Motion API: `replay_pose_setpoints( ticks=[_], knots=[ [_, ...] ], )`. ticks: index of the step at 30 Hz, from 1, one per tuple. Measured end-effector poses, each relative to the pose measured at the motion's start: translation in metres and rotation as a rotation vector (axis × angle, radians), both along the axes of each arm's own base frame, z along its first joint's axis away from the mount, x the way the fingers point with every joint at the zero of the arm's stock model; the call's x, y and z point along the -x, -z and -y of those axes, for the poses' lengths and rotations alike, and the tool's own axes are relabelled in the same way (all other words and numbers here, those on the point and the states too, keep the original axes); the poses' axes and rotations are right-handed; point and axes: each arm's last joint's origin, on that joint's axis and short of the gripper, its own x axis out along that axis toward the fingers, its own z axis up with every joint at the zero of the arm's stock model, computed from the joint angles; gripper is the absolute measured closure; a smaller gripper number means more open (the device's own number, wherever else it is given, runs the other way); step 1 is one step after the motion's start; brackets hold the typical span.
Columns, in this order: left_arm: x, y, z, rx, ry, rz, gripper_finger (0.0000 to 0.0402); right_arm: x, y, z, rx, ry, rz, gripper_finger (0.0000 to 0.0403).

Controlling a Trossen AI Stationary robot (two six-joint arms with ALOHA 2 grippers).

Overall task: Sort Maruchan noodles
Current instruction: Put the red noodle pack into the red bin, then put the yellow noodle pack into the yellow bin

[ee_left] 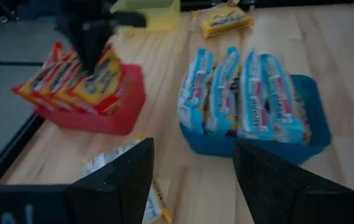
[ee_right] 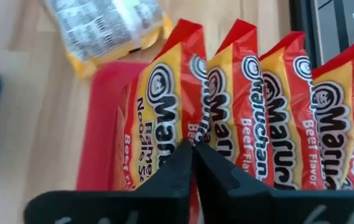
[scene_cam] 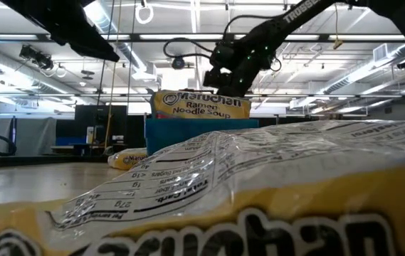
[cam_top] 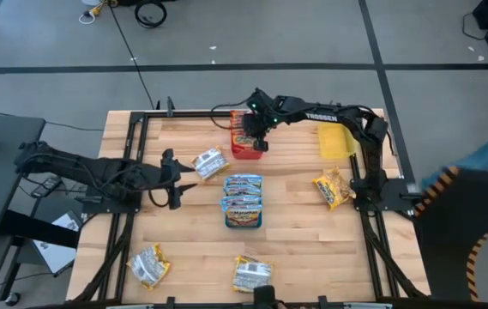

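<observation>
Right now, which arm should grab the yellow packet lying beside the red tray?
Left. The left gripper is open and sits right beside that yellow packet, while the right gripper is shut over the red tray.

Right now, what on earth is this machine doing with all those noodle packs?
It is sorting ramen packets by colour. The right gripper is over the red plastic tray, fingers shut among the red-orange crinkly packets standing there. The blue plastic tray already holds blue-silver packets. The left gripper waits open beside a loose yellow-orange packet; others lie scattered, and the yellow plastic tray looks empty.
</observation>
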Motion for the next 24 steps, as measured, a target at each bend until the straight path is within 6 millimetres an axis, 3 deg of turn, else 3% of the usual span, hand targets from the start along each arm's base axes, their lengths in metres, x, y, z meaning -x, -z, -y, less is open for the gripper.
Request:
replay_pose_setpoints(
  ticks=[8,14,18,24],
  knots=[
    [-0.008,0.006,-0.004,-0.005,-0.030,-0.035,0.0180,0.015,-0.049,-0.043,0.023,-0.011,-0.005,0.0315],
    [-0.014,0.000,0.002,0.034,-0.012,0.058,0.0180,0.042,-0.081,-0.111,-0.117,0.040,-0.148,0.0273],
    [-0.016,0.008,0.012,0.028,0.049,0.128,0.0180,0.072,-0.078,-0.173,-0.167,0.142,-0.405,0.0276],
    [-0.018,0.026,0.022,0.004,0.123,0.289,0.0180,0.122,-0.041,-0.246,-0.170,0.259,-0.634,0.0279]
  ],
)
